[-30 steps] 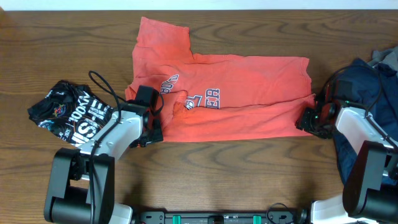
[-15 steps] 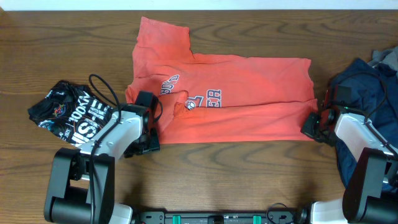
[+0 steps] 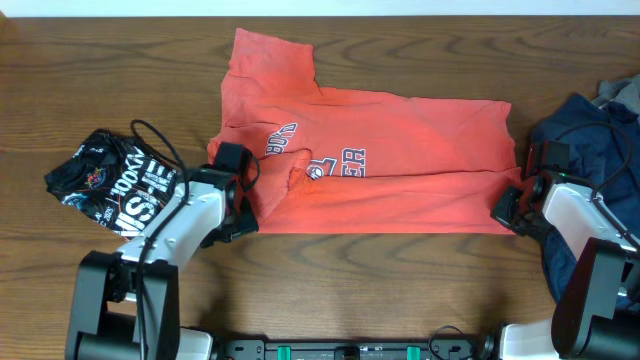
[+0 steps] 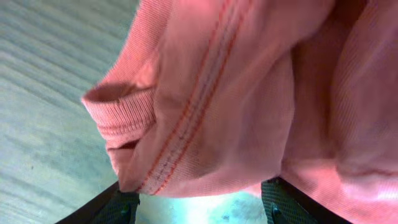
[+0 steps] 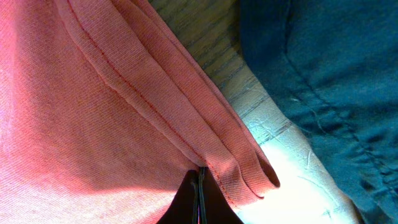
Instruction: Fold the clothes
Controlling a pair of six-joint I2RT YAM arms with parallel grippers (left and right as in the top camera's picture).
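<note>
The coral-red T-shirt (image 3: 400, 160) with navy chest print lies partly folded across the table's middle, one sleeve toward the back. My left gripper (image 3: 245, 215) is at its front left corner. In the left wrist view (image 4: 199, 208) the jaws stand part open, with the shirt's hemmed edge (image 4: 249, 93) bunched just beyond the fingertips. My right gripper (image 3: 505, 208) is at the shirt's front right corner. In the right wrist view (image 5: 200, 180) it is shut on the folded hem (image 5: 93, 124).
A crumpled black garment with white lettering (image 3: 110, 180) lies at the left, beside the left arm. A navy-blue garment (image 3: 590, 150) is heaped at the right edge, close to the right gripper, and also shows in the right wrist view (image 5: 323, 74). A grey cloth (image 3: 625, 95) lies behind it.
The right gripper has moved right and toward the front, and the whole red shirt has slid right with it. The left gripper has stayed at the shirt's left corner.
</note>
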